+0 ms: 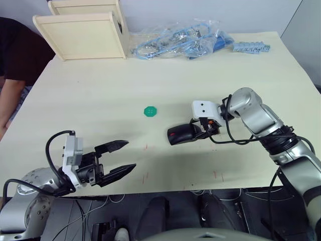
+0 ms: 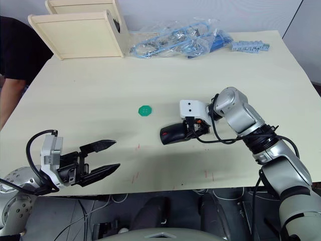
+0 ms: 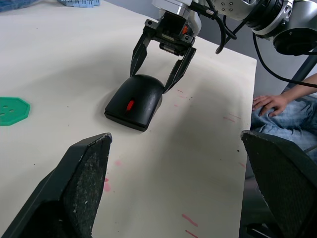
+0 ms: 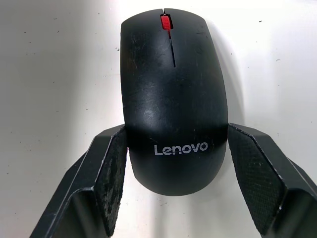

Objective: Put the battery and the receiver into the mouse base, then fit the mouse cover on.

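Here the right fingers (image 4: 114,173) grip the mouse cover (image 4: 172,94) by its sides; the left fingers (image 1: 116,145) gape empty.

The right arm reaches forward over the counter (image 1: 90,90), bent at the elbow, wrist turned inward. Its end effector (image 3: 157,67) straddles the mouse (image 3: 134,101), fingers spread on either side (both fingers touch it). The left end effector (image 1: 121,158) hovers low near the counter's front edge, fingers wide apart.
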You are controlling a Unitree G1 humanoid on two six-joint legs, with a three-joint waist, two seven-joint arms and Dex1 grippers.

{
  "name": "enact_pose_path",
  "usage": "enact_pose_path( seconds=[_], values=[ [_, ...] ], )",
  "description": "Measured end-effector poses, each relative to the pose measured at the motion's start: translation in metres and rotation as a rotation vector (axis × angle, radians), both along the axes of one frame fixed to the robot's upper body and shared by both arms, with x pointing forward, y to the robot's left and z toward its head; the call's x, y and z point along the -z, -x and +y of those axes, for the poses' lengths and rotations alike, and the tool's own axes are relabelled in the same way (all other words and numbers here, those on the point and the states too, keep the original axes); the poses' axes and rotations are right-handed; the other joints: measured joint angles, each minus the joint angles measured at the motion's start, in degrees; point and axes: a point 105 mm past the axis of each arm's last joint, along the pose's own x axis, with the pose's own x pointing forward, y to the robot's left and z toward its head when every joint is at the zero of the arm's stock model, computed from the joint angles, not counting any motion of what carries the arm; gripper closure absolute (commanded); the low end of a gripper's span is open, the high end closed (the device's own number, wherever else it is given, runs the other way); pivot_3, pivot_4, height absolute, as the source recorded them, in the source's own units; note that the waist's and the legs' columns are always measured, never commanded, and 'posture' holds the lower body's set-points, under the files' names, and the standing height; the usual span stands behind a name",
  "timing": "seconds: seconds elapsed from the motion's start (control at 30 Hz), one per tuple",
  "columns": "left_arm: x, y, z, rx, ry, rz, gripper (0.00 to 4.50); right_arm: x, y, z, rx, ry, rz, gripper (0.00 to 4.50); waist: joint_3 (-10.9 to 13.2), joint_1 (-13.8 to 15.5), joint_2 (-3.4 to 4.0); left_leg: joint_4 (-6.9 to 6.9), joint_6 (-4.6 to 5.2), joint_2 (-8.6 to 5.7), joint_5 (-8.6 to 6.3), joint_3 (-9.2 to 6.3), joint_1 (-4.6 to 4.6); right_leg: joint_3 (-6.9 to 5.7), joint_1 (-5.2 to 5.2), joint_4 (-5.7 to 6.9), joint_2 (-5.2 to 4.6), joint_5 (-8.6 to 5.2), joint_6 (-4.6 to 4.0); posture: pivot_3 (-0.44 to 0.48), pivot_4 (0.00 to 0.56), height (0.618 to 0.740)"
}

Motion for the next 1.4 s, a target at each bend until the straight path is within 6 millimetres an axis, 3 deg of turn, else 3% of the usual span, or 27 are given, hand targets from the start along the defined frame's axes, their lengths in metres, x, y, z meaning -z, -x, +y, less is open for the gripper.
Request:
enact_pose_path(
  seconds=[1.4],
  values=[
    [-0.0041,-0.0005,-0.0033,0.01,-0.005,-0.021,0.0,0.0002,0.0019,0.0032,0.008,-0.021,0.03,1.34,0.0,0.0,0.0,0.0,0.0,0.0,0.0,0.0,0.0,0.0,0.0,0.0,0.0,0.0,0.0,0.0,0.15,0.74]
  ],
)
